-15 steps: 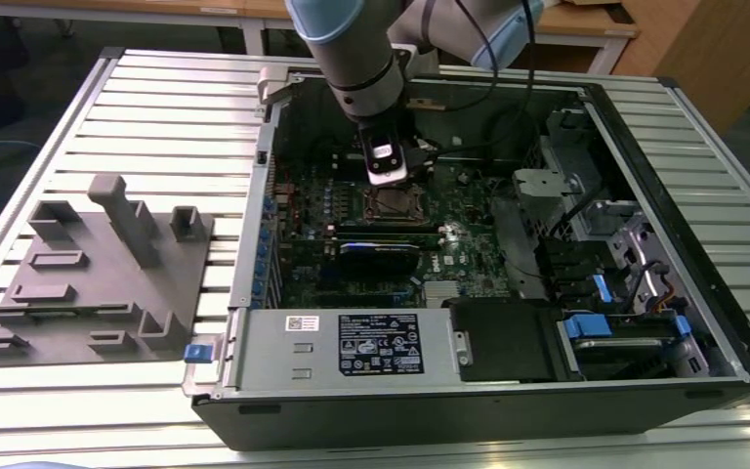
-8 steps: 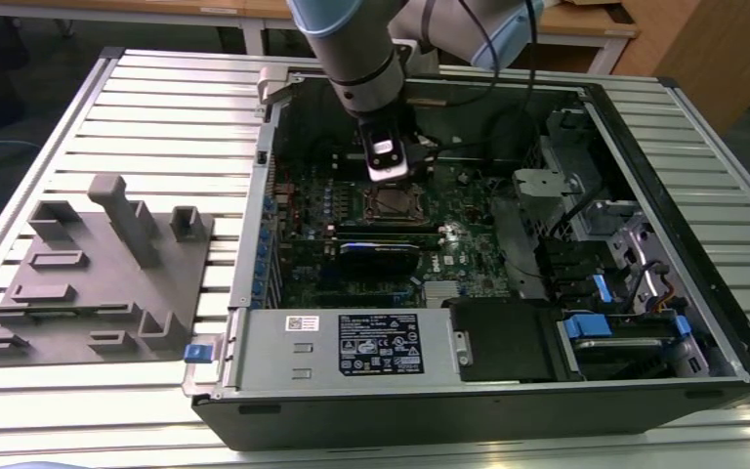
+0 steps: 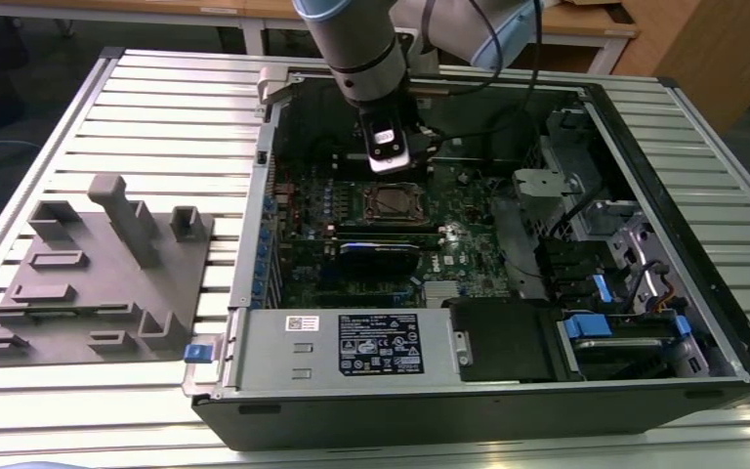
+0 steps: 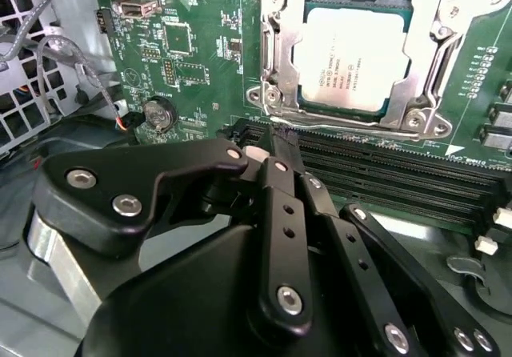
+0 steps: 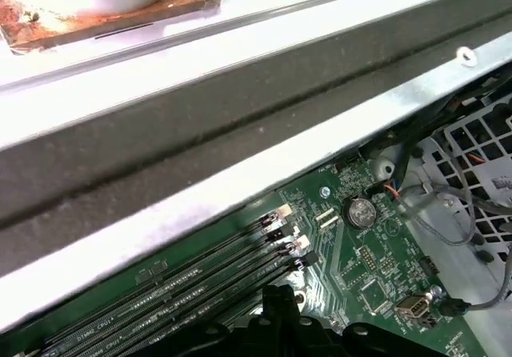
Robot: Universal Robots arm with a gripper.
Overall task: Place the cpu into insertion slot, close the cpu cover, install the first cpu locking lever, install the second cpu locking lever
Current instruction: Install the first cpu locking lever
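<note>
Entry: cpu (image 4: pixel 352 53) seated in insertion slot (image 4: pixel 360 2), cpu cover (image 4: pixel 276 61) lying over it. Gripper (image 4: pixel 276 142) sits at the slot's 12 o'clock in the exterior view, fingers pressed together, nothing between them. Risk — the cover lifts if unlatched, or the tips scrape the memory slots (image 4: pixel 400 173).

Silver-grey cpu (image 4: pixel 352 53); silver cpu cover (image 4: pixel 276 57); green motherboard (image 4: pixel 200 61); black memory slots (image 4: pixel 384 173).

Green motherboard (image 5: pixel 340 241) carries long black memory slots (image 5: pixel 184 289) and a round silver coin-cell battery (image 5: pixel 360 210), bordered by a silver sheet-metal chassis rail (image 5: pixel 240 189). Black gripper (image 5: pixel 280 297) sits near the slot ends.
</note>
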